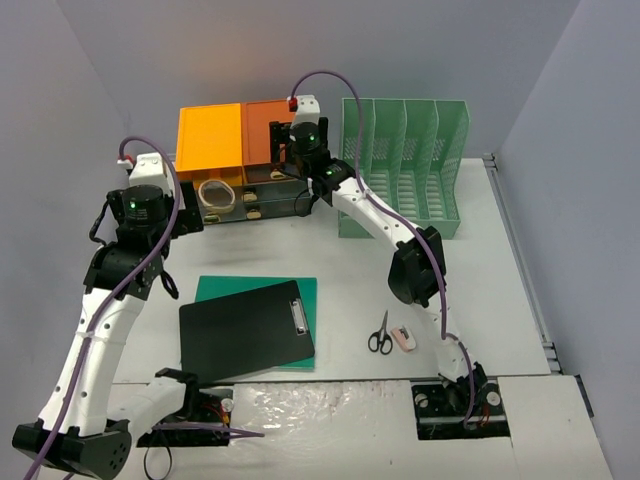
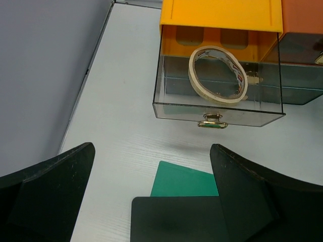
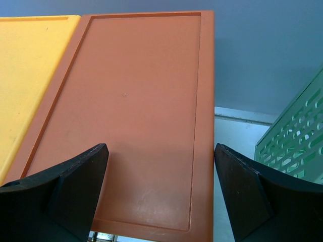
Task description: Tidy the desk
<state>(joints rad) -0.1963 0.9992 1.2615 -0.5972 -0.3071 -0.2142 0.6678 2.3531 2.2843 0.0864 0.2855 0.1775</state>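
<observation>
The left end effector (image 2: 152, 151), fingers wide apart and empty, hovers in front of the drawer unit (image 1: 245, 140), facing its open drawer (image 2: 217, 107) with the tape roll (image 2: 218, 75) inside. The right end effector (image 3: 160, 151), also apart, hangs above the unit's top. The table (image 1: 510, 300) lies under the unit, with the clipboard (image 1: 245, 330) and scissors (image 1: 381, 335) in front of it. An off-centre push on the drawer could jam it or slide the unit back.

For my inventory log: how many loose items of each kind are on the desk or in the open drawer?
tape roll: 1
black clipboard: 1
green board: 1
scissors: 1
small pink-white item: 1
Total: 5
</observation>
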